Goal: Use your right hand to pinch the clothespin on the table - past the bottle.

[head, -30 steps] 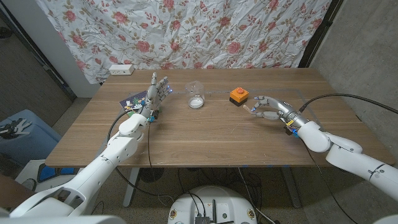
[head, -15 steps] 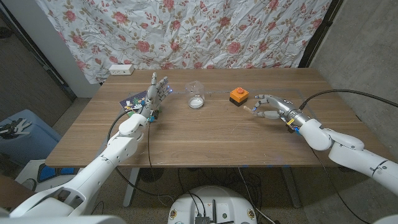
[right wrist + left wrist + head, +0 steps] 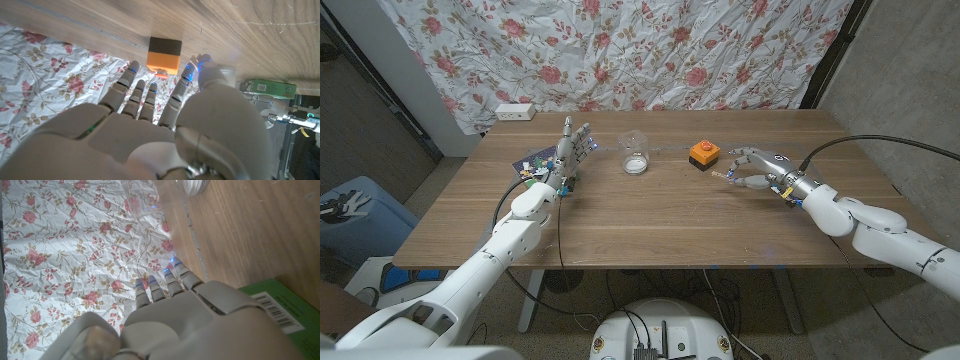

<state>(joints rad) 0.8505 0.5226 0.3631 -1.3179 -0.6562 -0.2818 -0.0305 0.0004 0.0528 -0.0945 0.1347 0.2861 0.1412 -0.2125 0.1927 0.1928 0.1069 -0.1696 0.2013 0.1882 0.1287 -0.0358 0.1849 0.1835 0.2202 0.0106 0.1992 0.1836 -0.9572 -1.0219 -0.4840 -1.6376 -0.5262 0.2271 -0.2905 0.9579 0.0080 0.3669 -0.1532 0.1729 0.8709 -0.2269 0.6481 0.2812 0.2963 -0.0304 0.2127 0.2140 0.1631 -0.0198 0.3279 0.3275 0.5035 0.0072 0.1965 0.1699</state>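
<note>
Two hands are on my screen, and only one has work to do. Farthest left on the table (image 3: pixel 650 225), near the back edge, lies a white power strip (image 3: pixel 515 111). A green packet (image 3: pixel 531 166) lies nearer me. My left hand (image 3: pixel 570 150) stands right beside the packet with its fingers pointing up and apart, holding nothing. I judge it is parked there so that it stays clear of the right arm's side.

Next comes the clear bottle (image 3: pixel 635 155), upright near the middle of the table. Just beyond it sits an orange block (image 3: pixel 704 153) on a dark base. The right wrist view shows that block straight ahead of my fingertips (image 3: pixel 131 69), which tells me the hand is aimed toward the bottle's side of the table.

Between the block and my right hand (image 3: pixel 757 170) there is a small pale sliver held in my fingertips, above the wood. I take it for the clothespin (image 3: pixel 724 175). It is at the tips of the thumb and nearest finger, on the far side of the bottle from the left hand. The right hand is low over the table with its fingers curved forward. I judge from these views that they have closed on the pin and do not merely bracket it.
</note>
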